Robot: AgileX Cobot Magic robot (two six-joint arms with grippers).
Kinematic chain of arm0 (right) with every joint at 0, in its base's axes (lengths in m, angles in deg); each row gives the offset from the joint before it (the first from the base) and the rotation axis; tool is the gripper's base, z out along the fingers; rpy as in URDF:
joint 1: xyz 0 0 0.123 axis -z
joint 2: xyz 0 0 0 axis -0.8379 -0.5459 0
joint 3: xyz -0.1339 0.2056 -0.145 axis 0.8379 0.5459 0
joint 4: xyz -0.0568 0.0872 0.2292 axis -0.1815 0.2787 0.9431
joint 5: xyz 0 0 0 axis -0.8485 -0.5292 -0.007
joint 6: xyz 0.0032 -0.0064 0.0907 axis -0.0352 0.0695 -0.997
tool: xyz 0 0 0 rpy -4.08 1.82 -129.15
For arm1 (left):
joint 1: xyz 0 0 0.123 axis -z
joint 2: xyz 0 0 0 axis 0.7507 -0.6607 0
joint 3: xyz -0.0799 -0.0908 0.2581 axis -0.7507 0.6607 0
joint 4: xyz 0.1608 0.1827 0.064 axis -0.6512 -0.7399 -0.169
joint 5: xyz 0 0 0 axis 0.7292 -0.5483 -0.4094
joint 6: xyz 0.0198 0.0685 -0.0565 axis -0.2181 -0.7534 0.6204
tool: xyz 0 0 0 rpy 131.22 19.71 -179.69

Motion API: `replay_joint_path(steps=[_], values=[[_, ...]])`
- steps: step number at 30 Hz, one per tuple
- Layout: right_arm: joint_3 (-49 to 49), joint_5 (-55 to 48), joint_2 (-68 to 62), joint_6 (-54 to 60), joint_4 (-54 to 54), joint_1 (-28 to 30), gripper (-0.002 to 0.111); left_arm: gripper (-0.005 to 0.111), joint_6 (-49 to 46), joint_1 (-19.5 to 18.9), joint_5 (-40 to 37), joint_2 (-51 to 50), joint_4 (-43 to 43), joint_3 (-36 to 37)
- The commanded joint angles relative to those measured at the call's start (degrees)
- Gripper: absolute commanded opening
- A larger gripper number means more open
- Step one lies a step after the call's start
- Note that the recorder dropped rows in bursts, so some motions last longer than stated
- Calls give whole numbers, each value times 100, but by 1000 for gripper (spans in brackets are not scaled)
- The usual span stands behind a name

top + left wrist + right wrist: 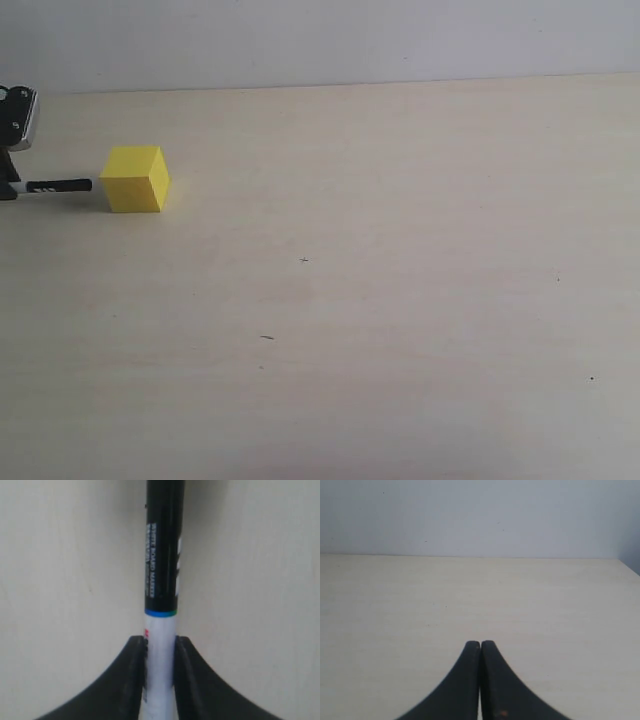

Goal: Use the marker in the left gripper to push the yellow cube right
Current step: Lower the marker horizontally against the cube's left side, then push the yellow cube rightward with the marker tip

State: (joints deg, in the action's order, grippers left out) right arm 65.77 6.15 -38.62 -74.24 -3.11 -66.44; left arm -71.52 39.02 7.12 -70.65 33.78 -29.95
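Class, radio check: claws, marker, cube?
Left claw shut on white-barrelled, black-capped marker. Right claw shut, empty. Marker tip just left of small matte yellow cube. Cube blocking rightward.

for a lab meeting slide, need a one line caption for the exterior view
Left claw holds the marker, black end pointing at the yellow cube on a pale table
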Motion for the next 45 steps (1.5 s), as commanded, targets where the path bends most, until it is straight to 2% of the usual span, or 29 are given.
replay_joint_path(steps=[1, 5, 8, 10, 12, 19, 30, 33, 39, 43, 45], values=[[28, 70, 25, 12, -5, 16, 0, 0, -33, 128, 111, 1, 24, -32], [28, 70, 25, 12, -5, 16, 0, 0, 19, 434, 112, -7, 16, -32], [28, 70, 25, 12, -5, 16, 0, 0, 339, 940, 62, -7, 28, -32], [28, 70, 25, 12, -5, 16, 0, 0, 589, 1090, 32, 3, -357, -32], [28, 70, 25, 12, -5, 16, 0, 0, 1067, 1063, -30, 3, -697, -32], [28, 70, 25, 12, -5, 16, 0, 0, 1235, 977, -198, 3, -762, -32], [28, 70, 25, 12, -5, 16, 0, 0, 1235, 1707, -57, 3, -494, -32], [28, 27, 25, 12, -5, 16, 0, 0, 1377, 1661, 39, 3, -534, -32], [28, 27, 25, 12, -5, 16, 0, 0, 1699, 1211, -343, 3, -521, -32], [28, 27, 25, 12, -5, 16, 0, 0, 1699, 1537, -84, 3, -327, -32], [28, 27, 25, 12, -5, 16, 0, 0, 1699, 1985, 334, 3, -150, -32]])
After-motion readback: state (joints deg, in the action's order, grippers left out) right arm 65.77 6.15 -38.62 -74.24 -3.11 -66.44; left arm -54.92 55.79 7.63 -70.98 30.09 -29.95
